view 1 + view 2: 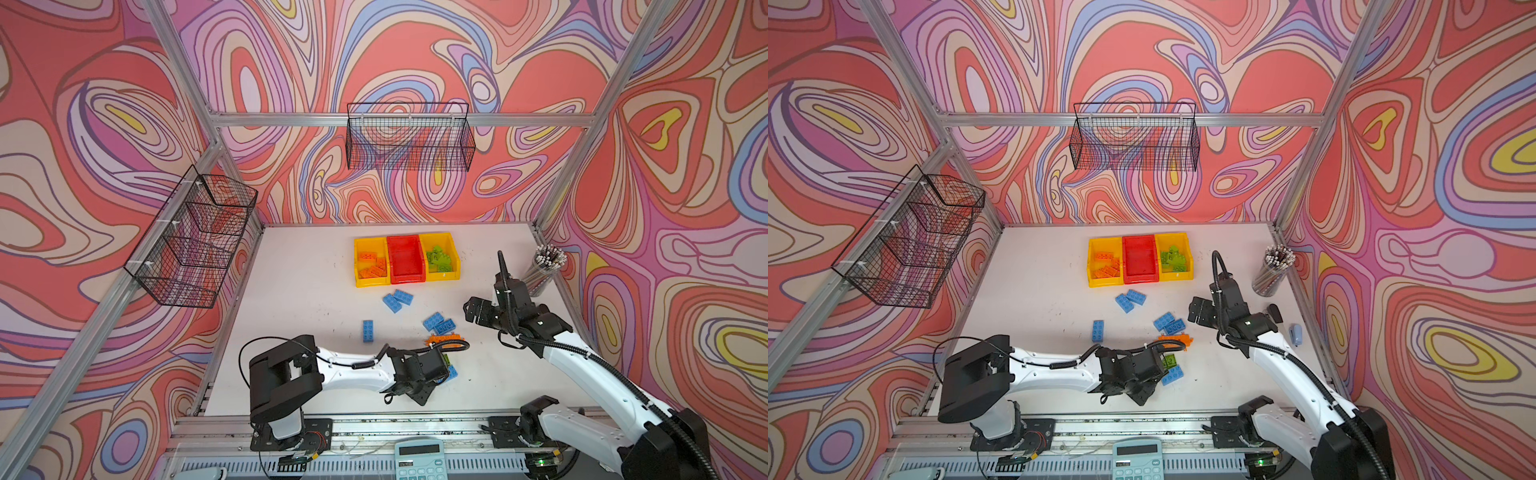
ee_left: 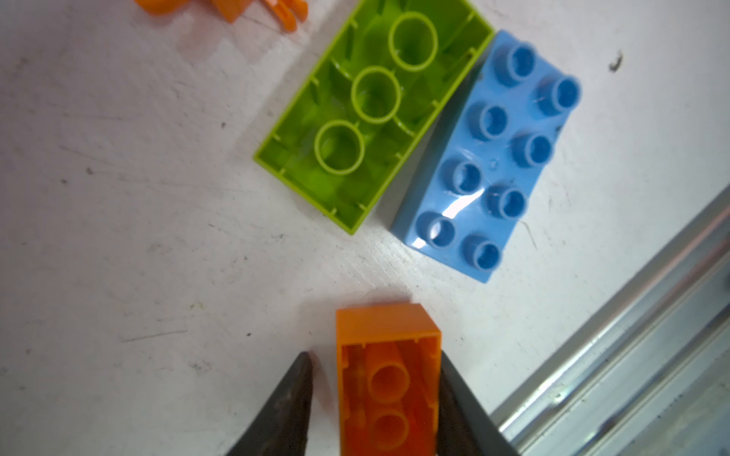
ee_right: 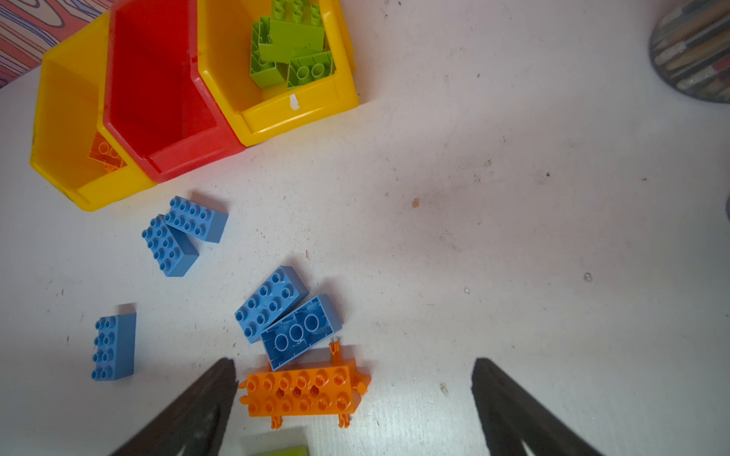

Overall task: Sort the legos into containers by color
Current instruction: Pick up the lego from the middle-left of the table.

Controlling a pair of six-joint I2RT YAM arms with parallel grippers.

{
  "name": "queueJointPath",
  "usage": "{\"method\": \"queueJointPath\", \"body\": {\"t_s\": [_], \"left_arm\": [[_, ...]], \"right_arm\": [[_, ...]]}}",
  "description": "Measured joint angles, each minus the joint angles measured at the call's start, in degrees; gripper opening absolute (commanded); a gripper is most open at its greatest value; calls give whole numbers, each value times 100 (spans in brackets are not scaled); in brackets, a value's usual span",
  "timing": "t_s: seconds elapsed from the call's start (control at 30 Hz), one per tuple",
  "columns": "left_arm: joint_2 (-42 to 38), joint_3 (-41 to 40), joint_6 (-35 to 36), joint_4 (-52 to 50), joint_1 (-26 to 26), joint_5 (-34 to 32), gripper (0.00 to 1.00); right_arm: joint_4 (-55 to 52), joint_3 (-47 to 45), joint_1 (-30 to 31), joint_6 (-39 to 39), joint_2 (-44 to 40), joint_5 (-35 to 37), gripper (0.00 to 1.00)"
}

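Straddling an orange brick point(image 2: 389, 379), left tool point(image 2: 375, 355) sits near the front rail point(image 2: 632, 316).

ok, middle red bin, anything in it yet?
Empty. The red bin shows a bare floor in both top views and the right wrist view; the blue bricks lie on the table.

A robot lab cell: aluminium frame point(image 1: 399, 119), swirl-printed walls point(image 1: 83, 124), white table point(image 1: 299, 291), two arms point(image 1: 353, 368) bolted at its front edge.
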Motion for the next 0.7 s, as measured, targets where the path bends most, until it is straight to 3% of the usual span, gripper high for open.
{"method": "queueJointPath", "body": {"t_s": [0.2,0.37,0.53,0.7], "left_arm": [[-15,144,2,-251,50,-199,24],[-197,188,74,-428,485,-308,23],[-531,455,306,-675,1250,-450,23],[-629,1008,627,-741,2387,-433,23]], "right_arm": [[13,0,0,0,-52,-52,98],[48,0,0,2,-72,-107,98],[87,42,0,0,-57,-212,98],[219,173,-2,-2,105,-382,98]]}}
